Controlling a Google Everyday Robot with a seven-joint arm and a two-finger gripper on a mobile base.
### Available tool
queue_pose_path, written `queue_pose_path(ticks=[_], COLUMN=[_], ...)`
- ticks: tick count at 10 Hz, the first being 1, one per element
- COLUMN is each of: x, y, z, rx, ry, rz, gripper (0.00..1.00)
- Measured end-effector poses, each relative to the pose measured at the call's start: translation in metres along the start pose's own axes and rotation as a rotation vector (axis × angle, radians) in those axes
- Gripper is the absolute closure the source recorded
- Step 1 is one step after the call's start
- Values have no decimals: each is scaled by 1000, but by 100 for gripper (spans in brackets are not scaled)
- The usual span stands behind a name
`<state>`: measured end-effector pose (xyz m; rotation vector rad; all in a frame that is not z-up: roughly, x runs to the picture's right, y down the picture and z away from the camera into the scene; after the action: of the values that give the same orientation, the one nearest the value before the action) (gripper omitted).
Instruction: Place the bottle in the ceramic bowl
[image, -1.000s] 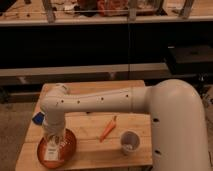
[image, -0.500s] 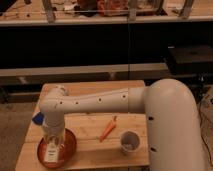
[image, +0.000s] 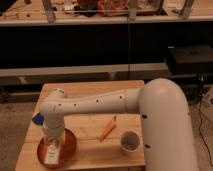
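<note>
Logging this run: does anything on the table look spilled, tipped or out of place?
Nothing stands out. The gripper is low over the ceramic bowl at the front-left corner of the table, with the bottle inside the rim. The carrot lies flat mid-table, the cup stands upright beside it; no spill shows.

Hand (image: 53, 136) low over the ceramic bowl (image: 70, 145), masking its far rim and the upper end of the bottle (image: 51, 156), blue object (image: 37, 119) half hidden behind the arm (image: 95, 102), arm's bulky shoulder cropped at bottom edge
</note>
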<state>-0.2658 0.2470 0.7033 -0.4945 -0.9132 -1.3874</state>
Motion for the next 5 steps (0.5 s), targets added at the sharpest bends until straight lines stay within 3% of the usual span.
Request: queue_pose_path(ticks=[3,5], x=[1,2], y=[1,1], z=[6,9], rx=[-19,-29], ry=[-11,-16], rz=[7,11], gripper=[100,90])
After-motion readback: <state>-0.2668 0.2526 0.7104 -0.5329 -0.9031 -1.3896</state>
